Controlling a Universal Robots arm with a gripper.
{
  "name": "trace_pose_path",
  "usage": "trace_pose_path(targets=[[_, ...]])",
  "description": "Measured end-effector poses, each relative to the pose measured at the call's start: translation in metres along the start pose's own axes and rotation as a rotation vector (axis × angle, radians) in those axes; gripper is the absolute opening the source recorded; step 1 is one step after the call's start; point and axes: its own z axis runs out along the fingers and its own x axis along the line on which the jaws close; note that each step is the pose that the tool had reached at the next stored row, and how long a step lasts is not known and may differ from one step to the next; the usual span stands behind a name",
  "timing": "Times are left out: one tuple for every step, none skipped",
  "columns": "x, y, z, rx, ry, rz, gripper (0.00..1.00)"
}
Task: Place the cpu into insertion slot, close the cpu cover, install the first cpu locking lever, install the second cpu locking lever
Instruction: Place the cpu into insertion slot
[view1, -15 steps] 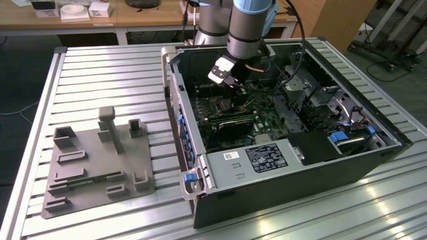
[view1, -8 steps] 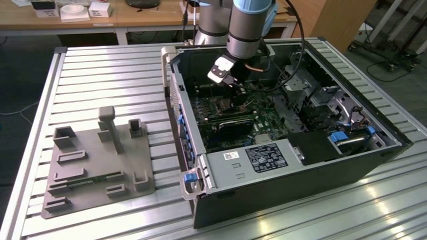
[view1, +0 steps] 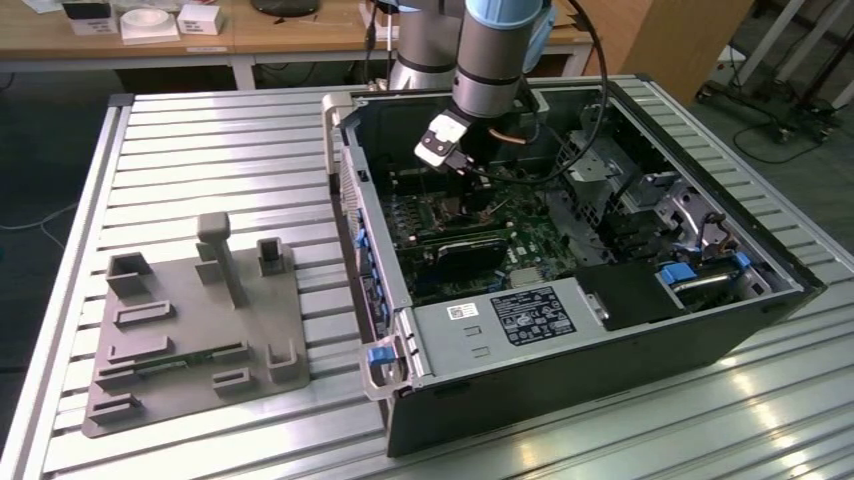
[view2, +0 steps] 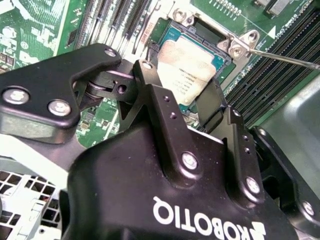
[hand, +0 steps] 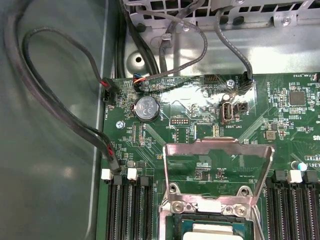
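Note:
My black gripper (view2: 177, 75) reaches down into the open computer case (view1: 400, 370) over the green board; in the exterior view the gripper (view1: 465, 195) sits low above the board. The cpu (view2: 187, 65), silver-grey on top, lies level in the insertion slot (view2: 212, 31). The two fingers (view2: 155, 100) bracket its opposite edges, shut on it. In the first wrist view the cpu (hand: 212, 231) shows in the slot (hand: 210, 209). The cpu cover (hand: 218, 147) stands swung up, the board visible through its window. A thin locking lever (view2: 285, 58) sticks out beside the socket, unlatched.
Long memory slots (hand: 127, 210) run on both sides of the socket. Black cables (hand: 60, 100) loop along the case wall, near a coin battery (hand: 146, 107). A grey fixture plate (view1: 187, 310) lies on the ribbed table on the exterior view's left.

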Motion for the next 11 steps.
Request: trace_pose_path(targets=[[0.0,-0.0001,0.0001,-0.0001,0.0001,0.0,0.54],[0.0,-0.0001,0.0001,0.0,0.0001,0.0,0.54],[0.0,-0.0001,0.0001,-0.0001,0.0002,0.0,0.54],[0.0001,-0.0001,0.0002,-0.0002,0.0003,0.0,0.54],[0.0002,-0.0001,0.0002,-0.0002,0.0003,0.0,0.54],[0.0006,-0.0001,0.0002,-0.0002,0.0003,0.001,0.54],[0.0009,-0.0001,0.0002,-0.0002,0.0003,0.0,0.54],[0.0011,-0.0001,0.0002,-0.0003,0.0004,0.0,0.54],[0.0015,-0.0001,0.0002,-0.0003,0.0005,0.0,0.54],[0.0019,0.0,0.0002,-0.0003,0.0005,0.0,0.54],[0.002,0.0,0.0002,-0.0004,0.0005,0.0,0.54]])
